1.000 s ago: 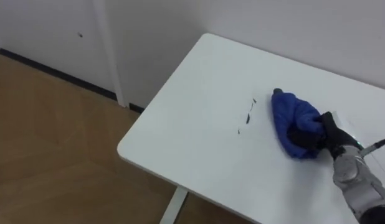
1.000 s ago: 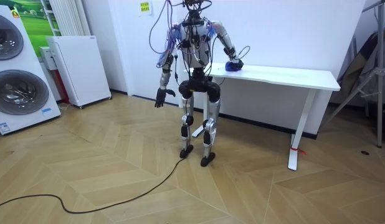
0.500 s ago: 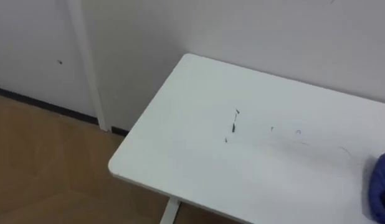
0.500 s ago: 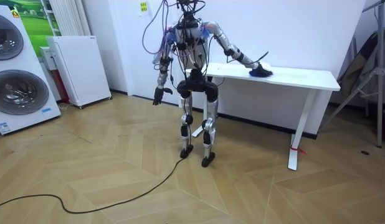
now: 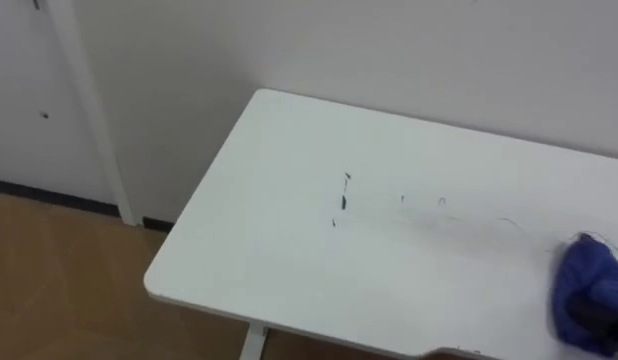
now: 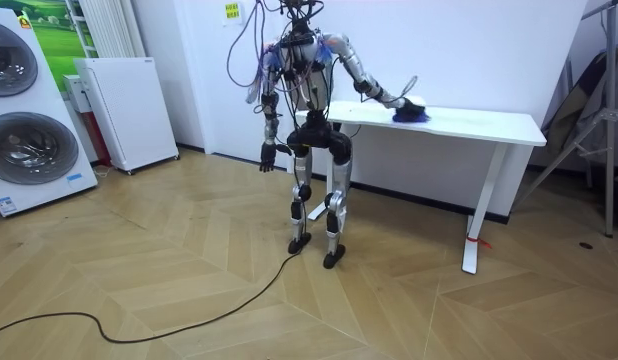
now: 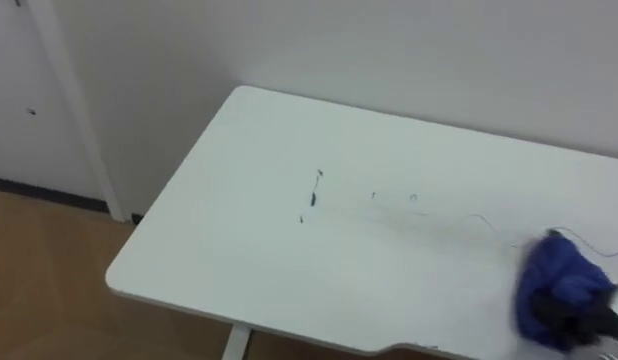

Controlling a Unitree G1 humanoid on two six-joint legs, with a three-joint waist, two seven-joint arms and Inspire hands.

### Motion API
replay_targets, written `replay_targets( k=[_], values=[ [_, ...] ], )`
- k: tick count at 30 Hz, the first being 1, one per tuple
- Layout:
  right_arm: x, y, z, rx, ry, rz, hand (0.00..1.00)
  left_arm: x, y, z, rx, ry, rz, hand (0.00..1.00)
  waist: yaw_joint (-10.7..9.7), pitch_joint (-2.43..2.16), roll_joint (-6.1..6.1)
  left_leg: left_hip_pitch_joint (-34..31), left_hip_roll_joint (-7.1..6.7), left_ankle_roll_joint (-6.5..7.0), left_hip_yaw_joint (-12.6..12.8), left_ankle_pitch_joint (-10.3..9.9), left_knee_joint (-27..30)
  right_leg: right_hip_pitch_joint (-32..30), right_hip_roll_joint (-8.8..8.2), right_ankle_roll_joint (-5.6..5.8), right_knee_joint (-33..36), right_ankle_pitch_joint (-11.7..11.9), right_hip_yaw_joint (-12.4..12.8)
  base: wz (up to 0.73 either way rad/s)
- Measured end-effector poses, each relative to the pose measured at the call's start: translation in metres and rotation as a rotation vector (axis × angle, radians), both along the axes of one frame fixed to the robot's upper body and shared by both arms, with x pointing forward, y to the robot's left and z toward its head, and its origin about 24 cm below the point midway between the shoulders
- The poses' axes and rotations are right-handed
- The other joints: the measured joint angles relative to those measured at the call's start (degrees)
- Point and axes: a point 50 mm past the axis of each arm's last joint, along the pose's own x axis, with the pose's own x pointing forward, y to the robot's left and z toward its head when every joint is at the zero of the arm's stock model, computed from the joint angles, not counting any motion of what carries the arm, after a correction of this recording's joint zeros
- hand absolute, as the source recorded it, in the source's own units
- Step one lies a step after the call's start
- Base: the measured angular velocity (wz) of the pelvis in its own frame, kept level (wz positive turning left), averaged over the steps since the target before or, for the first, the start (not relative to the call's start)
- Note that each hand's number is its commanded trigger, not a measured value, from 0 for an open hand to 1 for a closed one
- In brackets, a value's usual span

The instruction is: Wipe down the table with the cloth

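Risk: blue cloth sat well right of the dark marks, so a short stroke could miss them.
Left eye: marks mid-surface, cloth at near right edge. Right eye: right hand was curled into the bunched cloth; a loose wad could slip. Room: arm stretched far, so pressure may be weak; left hand hung at the hip, state unreadable.
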Motion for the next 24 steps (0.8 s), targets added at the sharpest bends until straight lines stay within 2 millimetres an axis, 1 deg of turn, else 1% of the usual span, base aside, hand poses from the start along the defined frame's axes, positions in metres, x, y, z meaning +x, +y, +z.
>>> replay_targets(
  k=[1, 2, 4, 5, 7, 9, 11, 12, 13, 14, 15, 16, 17, 18, 19, 20, 21, 22, 24],
  values=[
    [0.017, 0.025, 0.002, 0.021, -0.003, 0.100, 1.00, 0.005, -0.002, -0.001, -0.006, -0.003, -0.014, 0.00, 0.10, 0.33, -0.03, -0.13, -0.11, -0.11, -0.82, 0.06, 0.00, 0.07, 0.11, -0.05, -0.02, -0.02, -0.51, 0.17],
    [0.031, 0.043, 0.005, 0.039, -0.017, 0.166, 1.00, 0.013, -0.006, -0.002, -0.012, -0.014, -0.040, 0.00, 0.36, 0.77, 0.15, -0.17, -0.15, -0.17, -1.17, 0.07, 0.01, 0.13, 0.14, -0.07, -0.22, -0.03, -0.72, 0.21],
    [0.044, 0.055, 0.009, 0.034, -0.022, 0.229, 1.00, 0.019, -0.011, -0.002, -0.026, -0.025, -0.062, 0.00, 1.11, 1.22, 0.53, -0.32, -0.37, -0.13, -1.54, 0.03, 0.01, 0.06, -0.04, -0.03, -0.51, -0.18, -1.31, 0.21],
    [0.047, 0.056, 0.011, 0.035, -0.026, 0.238, 1.00, 0.018, -0.011, -0.002, -0.026, -0.023, -0.060, 0.00, 1.17, 1.30, 0.42, -0.62, -0.68, -0.06, -2.23, -0.01, 0.10, 0.06, -0.24, 0.03, -0.52, -0.61, -1.84, 0.27],
    [0.046, 0.052, 0.011, 0.049, -0.034, 0.229, 1.00, 0.013, -0.009, -0.002, -0.017, -0.012, -0.035, 0.00, 1.05, 1.31, 0.19, -0.93, -0.93, 0.07, -2.69, -0.11, 0.18, 0.02, -0.45, 0.13, -0.54, -0.98, -2.36, 0.19],
    [0.039, 0.048, 0.006, 0.094, -0.049, 0.205, 1.00, 0.005, -0.008, -0.002, -0.004, -0.002, -0.027, 0.00, 0.63, 1.28, 0.07, -1.01, -1.11, 0.14, -2.97, -0.15, 0.17, 0.38, -0.64, 0.16, -0.60, -0.99, -2.86, 0.12],
    [0.028, 0.040, 0.000, 0.136, -0.072, 0.160, 1.00, 0.000, -0.006, -0.002, 0.001, 0.007, -0.011, 0.00, -0.10, 1.21, 0.17, -0.85, -1.34, 0.33, -3.65, -0.25, 0.45, 0.93, -0.79, 0.19, -0.49, -0.97, -4.08, 0.29],
    [0.021, 0.034, -0.003, 0.163, -0.081, 0.120, 1.00, -0.003, -0.003, -0.001, 0.008, 0.009, 0.003, 0.00, -0.73, 1.00, 0.44, -0.82, -1.42, 0.56, -4.09, -0.47, 0.88, 1.15, -0.88, 0.22, -0.35, -0.95, -4.93, 0.39],
    [0.014, 0.026, -0.007, 0.198, -0.092, 0.067, 1.00, -0.005, -0.001, -0.001, 0.017, 0.013, 0.009, 0.00, -1.01, 0.69, 0.84, -0.48, -1.62, 0.73, -4.47, -0.63, 0.92, 1.69, -1.05, 0.24, -0.39, -0.94, -5.02, 0.37],
    [0.010, 0.022, -0.008, 0.212, -0.097, 0.041, 1.00, -0.007, 0.000, 0.000, 0.024, 0.019, 0.003, 0.00, -1.06, 0.57, 1.01, -0.19, -1.81, 0.81, -4.74, -0.65, 0.91, 2.04, -1.19, 0.26, -0.43, -0.96, -5.12, 0.29],
    [0.001, 0.014, -0.011, 0.224, -0.103, -0.005, 1.00, -0.011, 0.004, 0.001, 0.040, 0.029, 0.008, 0.00, -1.22, 0.15, 1.25, 0.11, -2.12, 1.04, -5.08, -0.67, 0.96, 2.57, -1.49, 0.43, -0.34, -1.03, -5.74, 0.29],
    [-0.009, 0.005, -0.014, 0.229, -0.115, -0.062, 1.00, -0.015, 0.010, 0.003, 0.056, 0.028, 0.038, 0.00, -1.45, -0.09, 1.28, 0.55, -2.34, 1.19, -5.02, -0.60, 0.95, 3.35, -1.86, 0.81, -0.36, -1.11, -6.68, 0.42],
    [-0.021, -0.006, -0.016, 0.213, -0.110, -0.117, 1.00, -0.017, 0.016, 0.006, 0.074, 0.022, 0.074, 0.00, -1.99, -0.26, 1.08, 0.84, -2.35, 1.33, -4.96, -0.54, 0.98, 4.14, -2.10, 0.86, -0.43, -1.14, -6.79, 0.40],
    [-0.028, -0.012, -0.017, 0.201, -0.105, -0.140, 1.00, -0.017, 0.019, 0.007, 0.084, 0.022, 0.085, 0.00, -2.32, -0.44, 0.97, 0.85, -2.35, 1.41, -4.86, -0.50, 1.01, 4.32, -2.23, 0.93, -0.37, -1.19, -6.74, 0.40],
    [-0.042, -0.025, -0.018, 0.180, -0.097, -0.189, 1.00, -0.018, 0.023, 0.008, 0.096, 0.021, 0.094, 0.00, -2.67, -0.73, 0.81, 0.97, -2.35, 1.55, -4.27, -0.42, 1.01, 4.65, -2.43, 1.07, -0.30, -1.11, -6.40, 0.27],
    [-0.054, -0.034, -0.019, 0.166, -0.091, -0.238, 1.00, -0.019, 0.025, 0.009, 0.105, 0.023, 0.098, 0.00, -3.03, -0.77, 0.80, 1.45, -2.38, 1.68, -4.10, -0.40, 0.96, 5.18, -2.51, 1.32, -0.26, -0.96, -6.31, 0.15],
    [-0.060, -0.038, -0.019, 0.161, -0.089, -0.260, 1.00, -0.020, 0.027, 0.010, 0.108, 0.024, 0.101, 0.00, -3.13, -0.81, 0.81, 1.74, -2.37, 1.75, -4.01, -0.41, 0.89, 5.33, -2.53, 1.41, -0.11, -0.90, -6.25, 0.00],
    [-0.069, -0.044, -0.020, 0.150, -0.082, -0.294, 1.00, -0.021, 0.029, 0.011, 0.114, 0.024, 0.106, 0.00, -3.50, -0.96, 0.66, 2.04, -2.34, 1.85, -3.76, -0.47, 0.89, 5.40, -2.58, 1.41, 0.25, -0.90, -6.26, -0.11],
    [-0.077, -0.050, -0.021, 0.143, -0.069, -0.330, 1.00, -0.021, 0.030, 0.011, 0.116, 0.023, 0.105, 0.00, -4.14, -1.00, 0.53, 2.57, -2.20, 1.94, -3.41, -0.52, 0.91, 5.42, -2.57, 1.49, 0.87, -0.85, -6.16, -0.15]
  ],
)
